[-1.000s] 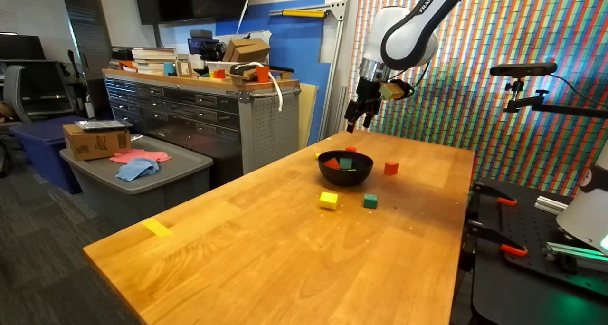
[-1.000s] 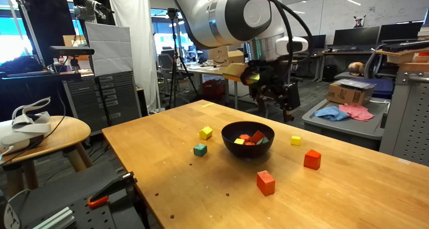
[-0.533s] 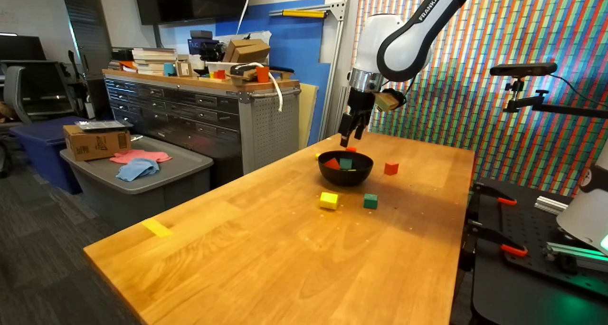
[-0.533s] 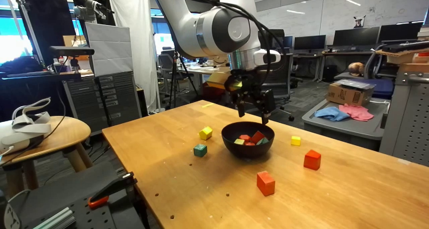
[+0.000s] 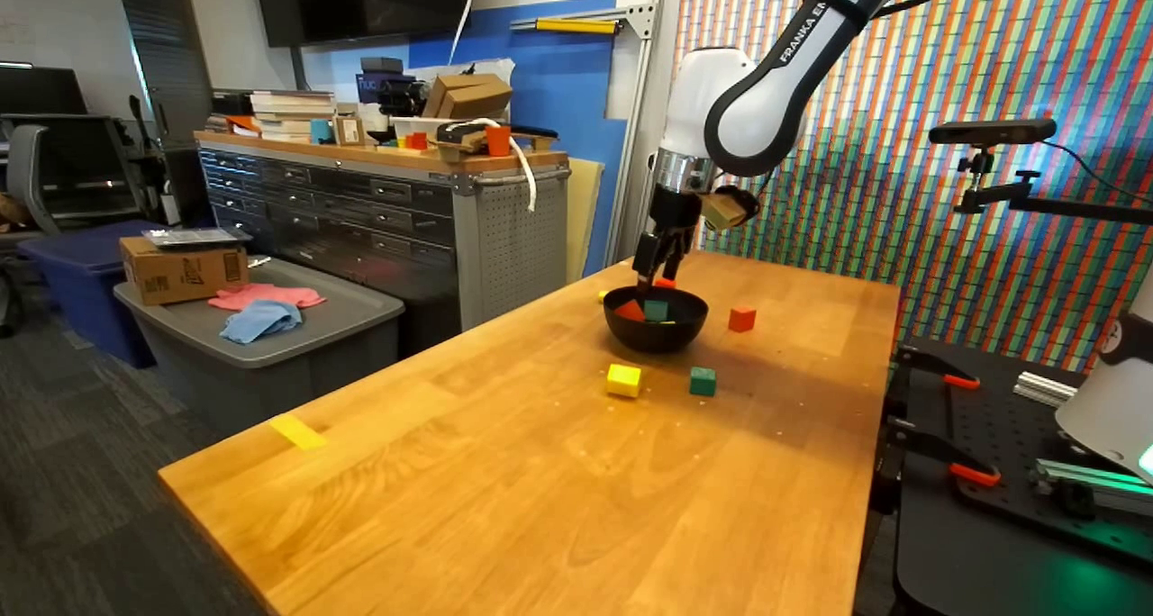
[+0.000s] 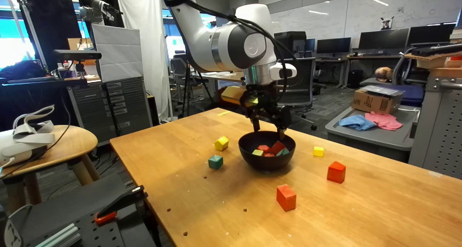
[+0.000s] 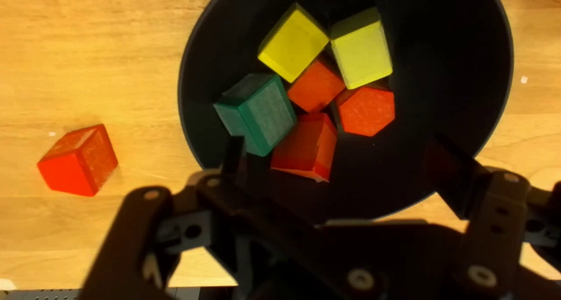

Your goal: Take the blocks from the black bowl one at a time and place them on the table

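Hanging over the black bowl (image 7: 451,72), fingers (image 7: 235,157) apart, the gripper (image 7: 339,157) has the bowl's nearest red block (image 7: 303,148) below, between its fingertips in the wrist view, nearer the finger by the green block (image 7: 265,113).

The table (image 5: 504,490) is wood with a soft sheen; the black bowl (image 6: 267,163) looks smooth; the blocks (image 7: 268,113), matt.
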